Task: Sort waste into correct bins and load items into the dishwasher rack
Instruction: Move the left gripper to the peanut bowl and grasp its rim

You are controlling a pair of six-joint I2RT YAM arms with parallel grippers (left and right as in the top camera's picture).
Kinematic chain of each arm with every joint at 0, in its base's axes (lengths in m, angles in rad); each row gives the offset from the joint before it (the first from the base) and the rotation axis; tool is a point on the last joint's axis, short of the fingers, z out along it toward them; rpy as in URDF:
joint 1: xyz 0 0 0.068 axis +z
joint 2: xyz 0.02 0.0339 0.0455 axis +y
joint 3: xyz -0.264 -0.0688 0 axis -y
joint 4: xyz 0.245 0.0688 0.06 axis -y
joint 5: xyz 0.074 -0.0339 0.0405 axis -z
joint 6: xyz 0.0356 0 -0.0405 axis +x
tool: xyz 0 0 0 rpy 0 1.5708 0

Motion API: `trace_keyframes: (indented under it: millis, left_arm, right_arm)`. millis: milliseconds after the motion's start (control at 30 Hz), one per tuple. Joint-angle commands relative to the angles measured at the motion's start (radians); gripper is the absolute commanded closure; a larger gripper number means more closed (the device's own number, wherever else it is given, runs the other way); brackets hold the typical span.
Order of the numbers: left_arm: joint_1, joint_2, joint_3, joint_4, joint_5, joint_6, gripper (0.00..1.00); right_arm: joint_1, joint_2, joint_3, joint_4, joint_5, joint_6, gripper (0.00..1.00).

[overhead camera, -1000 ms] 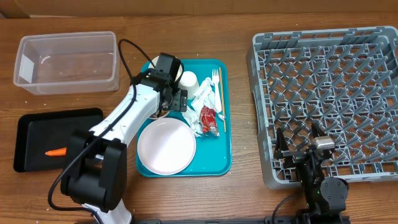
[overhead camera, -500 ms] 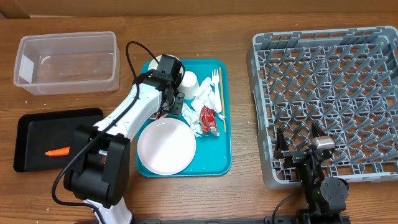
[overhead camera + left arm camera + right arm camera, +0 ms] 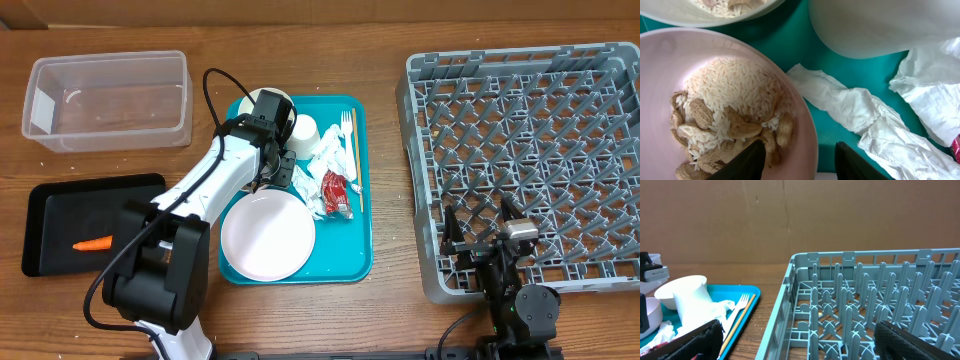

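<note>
My left gripper is closing on the rim of a small white bowl that holds rice and beige food scraps. One finger sits inside the bowl, the other outside. In the overhead view the left gripper hides that bowl on the teal tray. A second bowl, the white cup, crumpled napkins, a red wrapper, the fork, the wooden stick and the plate also lie on the tray. My right gripper stands open by the rack.
The clear tub stands at the back left. A black tray at the front left holds the orange carrot. The grey rack fills the right side, its near-left corner next to my right arm.
My left gripper has partly shut from wide open around the bowl's rim, and has lowered slightly. The right arm has not moved.
</note>
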Motion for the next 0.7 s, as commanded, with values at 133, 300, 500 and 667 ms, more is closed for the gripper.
trace_keyframes:
  millis: [133, 300, 500, 667]
  left_arm:
    - [-0.003, 0.011, -0.017, 0.005, -0.021, 0.011, 0.63]
    - [-0.002, 0.01, -0.016, 0.005, -0.033, 0.011, 0.89]
    - [-0.002, 0.005, 0.027, -0.021, -0.065, 0.006, 0.96]
    - [-0.002, 0.001, 0.127, -0.11, -0.06, -0.032, 0.96]
  right_arm:
    - [0.005, -0.008, -0.01, 0.006, 0.006, 0.004, 0.0]
    - [0.005, -0.008, -0.01, 0.006, 0.006, 0.004, 0.0]
    - [0.005, -0.008, -0.01, 0.006, 0.006, 0.004, 0.0]
    - [0.005, -0.008, -0.01, 0.006, 0.006, 0.004, 0.0]
